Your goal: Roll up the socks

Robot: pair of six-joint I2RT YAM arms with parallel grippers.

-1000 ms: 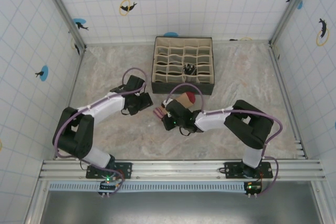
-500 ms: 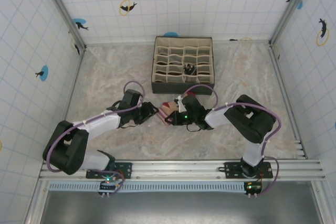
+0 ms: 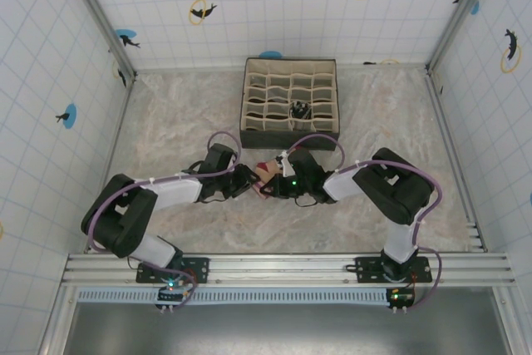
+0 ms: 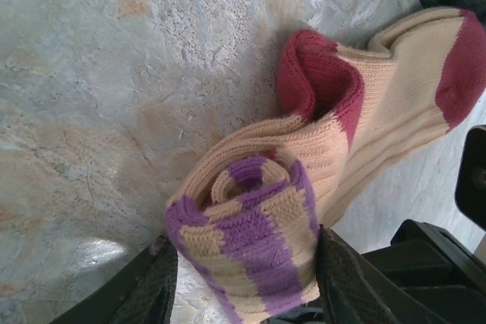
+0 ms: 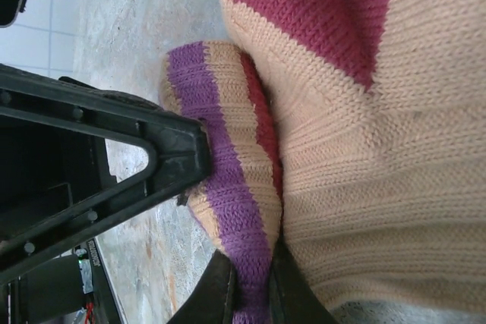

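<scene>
**Soft coil, quick to spring open**

The peach knit sock (image 4: 326,142) with dark red patches and purple stripes lies on the marbled table (image 4: 114,73), just in front of the fabric compartment box (image 3: 289,135). Its striped end is coiled tight. It looks light, limp and springy, so it would likely unroll if freed and is best held across the coil. The left gripper (image 4: 247,290) presses the coil from both sides. The right gripper (image 5: 250,297) pinches the striped edge.

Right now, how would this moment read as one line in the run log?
phase: rolling | peach sock: striped end rolled | left fingers: either side of roll, grip unclear | right fingers: shut on sock
</scene>
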